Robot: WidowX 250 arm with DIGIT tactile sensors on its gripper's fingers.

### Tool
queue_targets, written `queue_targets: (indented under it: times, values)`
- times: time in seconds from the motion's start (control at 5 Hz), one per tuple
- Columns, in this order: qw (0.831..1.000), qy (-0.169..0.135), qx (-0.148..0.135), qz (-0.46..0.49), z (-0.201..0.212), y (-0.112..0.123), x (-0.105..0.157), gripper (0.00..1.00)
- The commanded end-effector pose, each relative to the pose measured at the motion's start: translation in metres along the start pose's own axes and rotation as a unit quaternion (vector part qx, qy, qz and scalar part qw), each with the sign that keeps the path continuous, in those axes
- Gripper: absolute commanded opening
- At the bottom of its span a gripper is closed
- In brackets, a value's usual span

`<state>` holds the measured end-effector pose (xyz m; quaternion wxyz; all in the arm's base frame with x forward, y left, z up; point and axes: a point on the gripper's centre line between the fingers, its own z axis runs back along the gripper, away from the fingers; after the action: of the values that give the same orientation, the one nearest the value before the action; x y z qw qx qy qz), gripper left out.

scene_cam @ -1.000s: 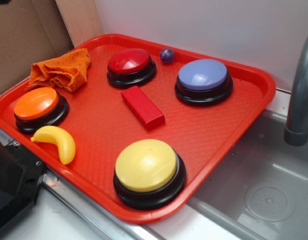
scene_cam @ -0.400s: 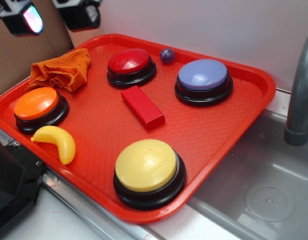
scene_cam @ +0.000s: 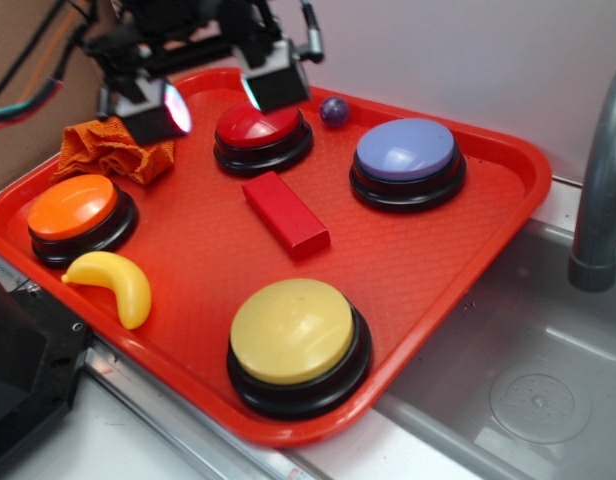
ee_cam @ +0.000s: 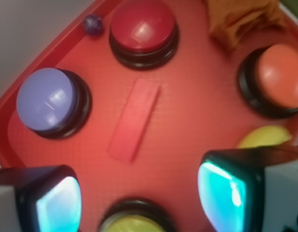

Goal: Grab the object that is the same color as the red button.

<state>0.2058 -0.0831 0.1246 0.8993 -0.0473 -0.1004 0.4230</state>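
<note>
The red block (scene_cam: 285, 213) lies flat near the middle of the red tray (scene_cam: 458, 250); it also shows in the wrist view (ee_cam: 134, 119). The red button (scene_cam: 260, 129) stands just behind it and appears in the wrist view (ee_cam: 143, 30) at the top. My gripper (scene_cam: 216, 98) hangs open and empty above the tray's back left, over the red button and the orange cloth. In the wrist view the gripper (ee_cam: 139, 198) has two glowing pads wide apart, with the block ahead of the gap.
On the tray stand an orange button (scene_cam: 78, 215), a yellow button (scene_cam: 296, 340), a purple button (scene_cam: 406, 160), a yellow banana (scene_cam: 115, 283), an orange cloth (scene_cam: 113, 148) and a small purple ball (scene_cam: 334, 111). A sink (scene_cam: 538, 370) and grey faucet (scene_cam: 600, 190) lie right.
My gripper has come down and to the right from the top left corner, now over the tray's back left. Nothing on the tray has moved.
</note>
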Motion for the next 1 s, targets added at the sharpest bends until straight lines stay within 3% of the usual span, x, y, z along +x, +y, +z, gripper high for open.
queue_targets:
  times: [0.0,0.4,0.6,0.8]
  values:
    - [0.999,0.008,0.022,0.047,-0.06,-0.025,0.015,1.0]
    - [0.996,0.006,0.053,0.076,-0.093,-0.009,0.018,1.0]
    - [0.995,0.001,0.044,0.086,-0.104,-0.002,0.015,1.0]
    - [0.994,-0.017,0.041,0.096,-0.103,0.002,0.01,0.0]
